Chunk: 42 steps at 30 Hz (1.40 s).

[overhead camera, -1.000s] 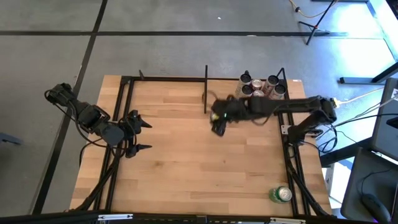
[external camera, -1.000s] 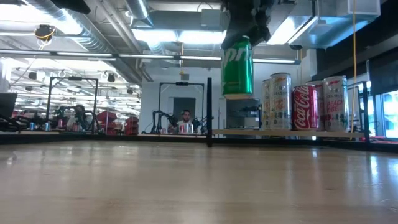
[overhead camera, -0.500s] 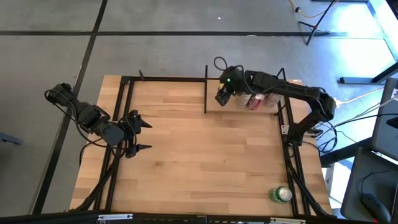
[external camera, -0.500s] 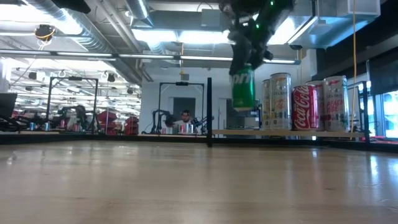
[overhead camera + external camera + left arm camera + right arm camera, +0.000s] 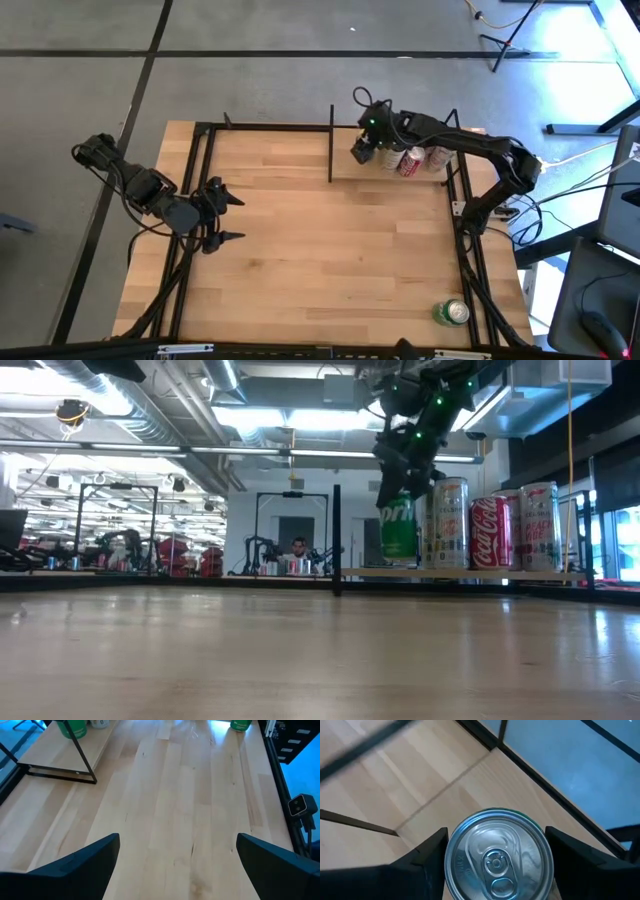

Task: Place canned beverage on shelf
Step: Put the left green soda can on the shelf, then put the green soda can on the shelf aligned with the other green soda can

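My right gripper (image 5: 362,150) is over the left part of the shelf (image 5: 345,172) at the table's far right, shut on a green canned beverage (image 5: 398,530). The can's silver top (image 5: 497,855) fills the right wrist view. Its base is at about the level of the shelf board (image 5: 470,573); whether it touches the board I cannot tell. To its right on the shelf stands a row of cans (image 5: 495,525). My left gripper (image 5: 222,218) waits open above the table's left side. My right gripper pinches the green can between its two fingers (image 5: 427,857), one on each side of the can's wall just below the top rim (image 5: 451,862). The fingers come from above, slanting down from the table's right. The can hangs nearly upright below them.
A black upright post (image 5: 331,140) marks the shelf's left end. Several cans (image 5: 418,158) crowd the shelf's right part beside the held can. Another green can (image 5: 451,313) lies near the table's near right corner. Bare tabletop (image 5: 320,250) spreads between the arms.
My right gripper has carried the green can from above the table toward the far edge and a little to the right, and down. The can still hangs nearly upright, now low over the shelf beside the row of cans.
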### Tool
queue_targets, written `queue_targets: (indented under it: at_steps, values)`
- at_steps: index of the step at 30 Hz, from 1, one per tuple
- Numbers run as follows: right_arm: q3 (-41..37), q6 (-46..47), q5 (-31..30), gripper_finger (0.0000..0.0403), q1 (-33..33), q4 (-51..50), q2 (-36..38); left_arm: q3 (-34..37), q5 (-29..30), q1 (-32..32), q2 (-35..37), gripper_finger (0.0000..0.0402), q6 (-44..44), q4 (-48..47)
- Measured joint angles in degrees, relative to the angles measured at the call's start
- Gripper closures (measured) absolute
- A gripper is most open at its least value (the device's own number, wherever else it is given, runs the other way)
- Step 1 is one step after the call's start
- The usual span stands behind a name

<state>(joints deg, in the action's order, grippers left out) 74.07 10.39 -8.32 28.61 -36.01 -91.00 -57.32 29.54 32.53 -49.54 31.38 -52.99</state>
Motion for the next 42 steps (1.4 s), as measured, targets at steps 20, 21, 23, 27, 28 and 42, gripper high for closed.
queue_targets:
  at_steps: [20,21,23,27,28,42]
  values:
    - [-2.7,-0.5,-1.6,0.0103,0.3,1.9,0.0,0.0,0.1,0.0,0.0,0.0013,0.0,0.0]
    - [-2.7,-0.5,-1.6,0.0088,0.3,2.0,0.0,0.0,0.1,0.0,0.0,0.0013,0.0,0.0]
    - [-2.7,-0.3,-1.6,0.0062,0.3,2.6,0.0,0.0,0.1,0.0,0.0,0.0013,0.0,0.0]
    - [-2.7,-0.4,-2.2,0.0038,0.3,2.5,0.0,0.0,0.1,0.0,0.0,0.0013,0.0,0.0]
    - [-2.7,-0.4,-2.5,0.0037,0.2,2.5,0.0,0.0,0.1,0.0,0.0,0.0013,0.0,0.0]
    - [14.9,1.8,8.2,0.0078,-3.4,-16.4,0.3,0.0,0.0,0.0,0.0,0.0013,0.0,0.0]
